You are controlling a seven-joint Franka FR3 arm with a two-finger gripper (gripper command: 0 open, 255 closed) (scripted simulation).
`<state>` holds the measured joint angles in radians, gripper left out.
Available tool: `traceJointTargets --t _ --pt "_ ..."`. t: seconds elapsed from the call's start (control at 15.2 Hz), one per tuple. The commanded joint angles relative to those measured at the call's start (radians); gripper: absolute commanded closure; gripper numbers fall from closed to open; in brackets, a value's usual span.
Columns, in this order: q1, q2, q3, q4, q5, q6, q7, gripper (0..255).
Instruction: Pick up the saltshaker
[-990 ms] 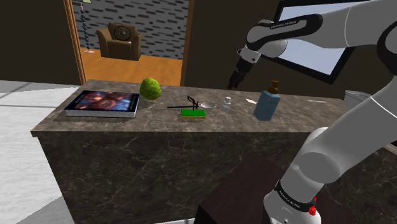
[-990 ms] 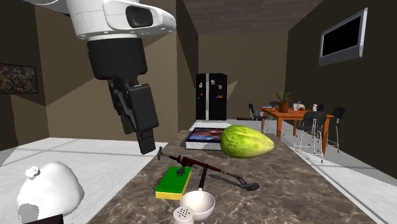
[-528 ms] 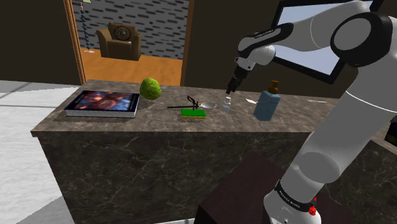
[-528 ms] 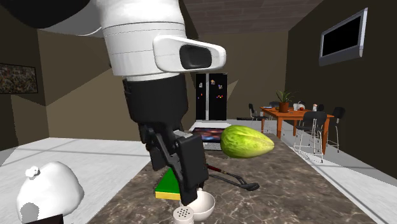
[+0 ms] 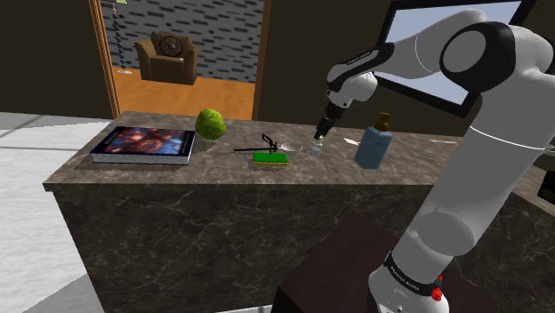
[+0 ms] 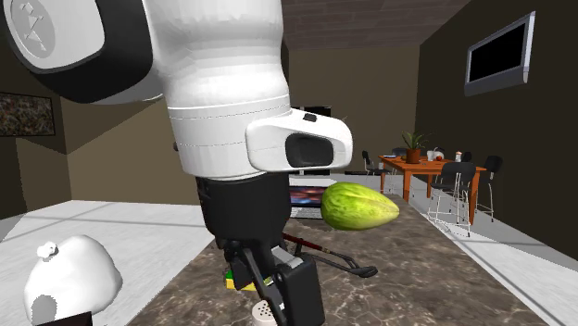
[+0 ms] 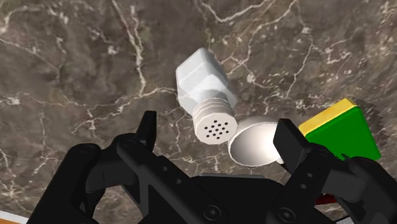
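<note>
White, with a perforated cap, the saltshaker (image 7: 205, 89) stands near the counter's (image 7: 76, 57) middle, between the gripper's (image 7: 216, 130) 2 wide-spread fingers, untouched. Descend straight, centre on the body below the cap, avoid the neighbouring bowl (image 7: 254, 143), then close.

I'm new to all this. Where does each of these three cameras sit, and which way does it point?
Shoulder view: beside the stand, looking down over the counter; the white arm and stand show.
Second exterior view: low at the counter's end, facing along it toward the green fruit; the arm looms close.
Wrist view: on the hand, looking down at the saltshaker; the end effector shows, open.
Shared: all three catch the saltshaker.
</note>
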<state>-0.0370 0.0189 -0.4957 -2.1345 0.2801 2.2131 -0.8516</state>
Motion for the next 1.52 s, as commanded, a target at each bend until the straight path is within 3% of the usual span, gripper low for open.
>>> traceJointTargets --t 0.0,0.07,0.13,0.73,1.45 --pt "0.000 0.011 0.000 -0.011 0.011 0.020 -0.011 0" --pt "0.000 0.011 0.000 -0.011 0.011 0.020 -0.011 0" --pt "0.000 0.011 0.001 -0.011 0.011 0.020 -0.010 255" --pt "0.000 0.011 0.000 -0.011 0.011 0.020 -0.011 255" --pt "0.001 -0.053 0.001 0.072 -0.050 -0.111 0.052 255"
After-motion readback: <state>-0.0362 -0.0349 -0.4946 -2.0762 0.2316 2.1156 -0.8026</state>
